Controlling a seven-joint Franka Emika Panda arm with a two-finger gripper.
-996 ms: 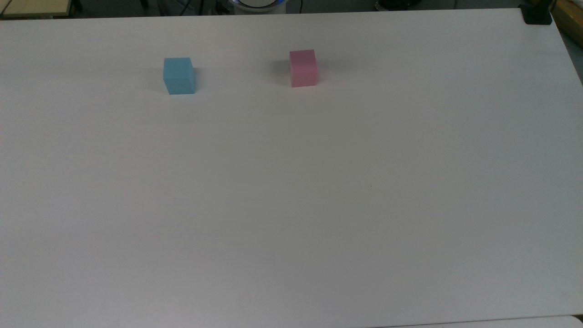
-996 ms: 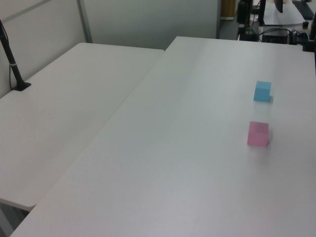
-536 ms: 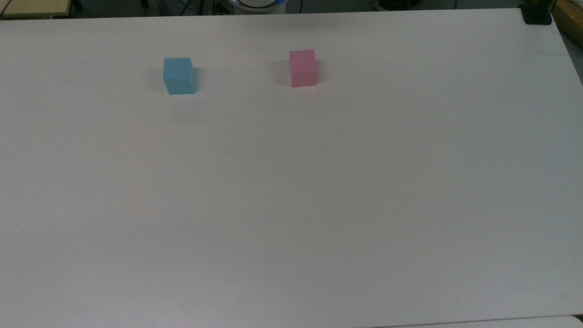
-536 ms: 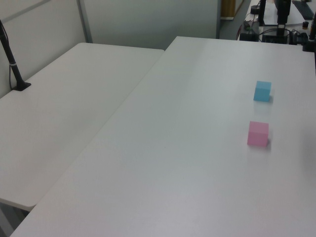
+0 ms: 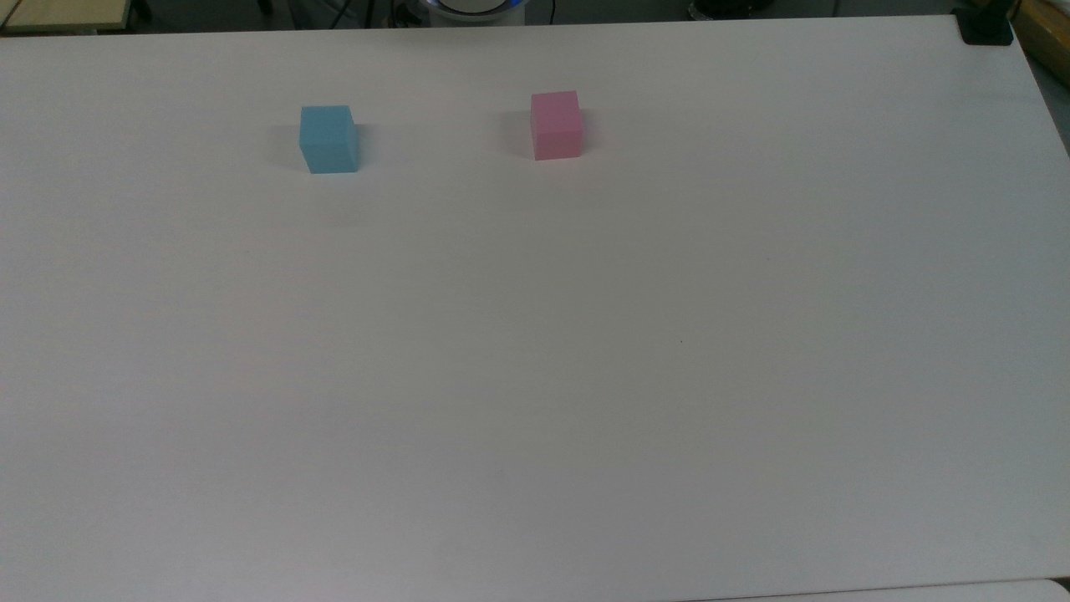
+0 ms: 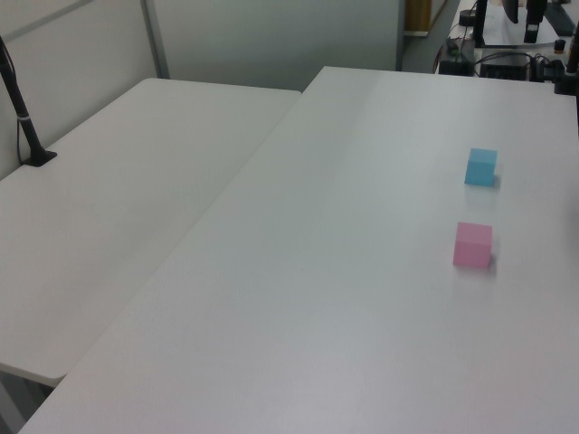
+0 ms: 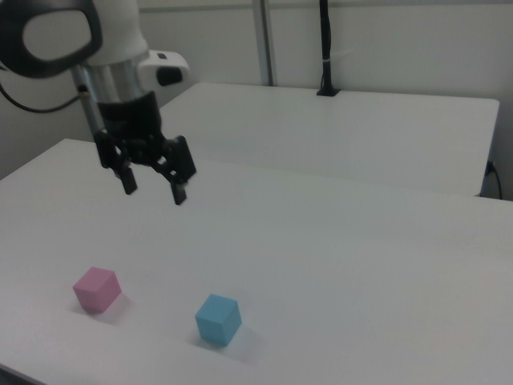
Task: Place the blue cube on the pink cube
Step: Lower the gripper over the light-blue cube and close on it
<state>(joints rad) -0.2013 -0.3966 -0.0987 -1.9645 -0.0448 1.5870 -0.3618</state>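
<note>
The blue cube point(image 5: 329, 139) rests on the white table toward the top view's upper left, with the pink cube point(image 5: 556, 125) apart from it to its right. The left view has the blue cube point(image 6: 480, 167) beyond the pink cube point(image 6: 472, 244) near its right edge. In the right view my gripper point(image 7: 153, 189) hangs open and empty well above the table, up and back from the pink cube point(image 7: 97, 289); the blue cube point(image 7: 218, 319) lies lower right of it.
A second white table point(image 6: 109, 217) adjoins on the left view's left, with a black clamped pole point(image 6: 20, 113) at its far side. A black clamp point(image 5: 985, 27) grips the table corner at the top view's upper right. Equipment point(image 6: 507, 36) stands behind the table.
Both cubes stay put. The soft shadow around the pink cube in the top view has faded, and the dark arm parts at the left view's top right have shifted right.
</note>
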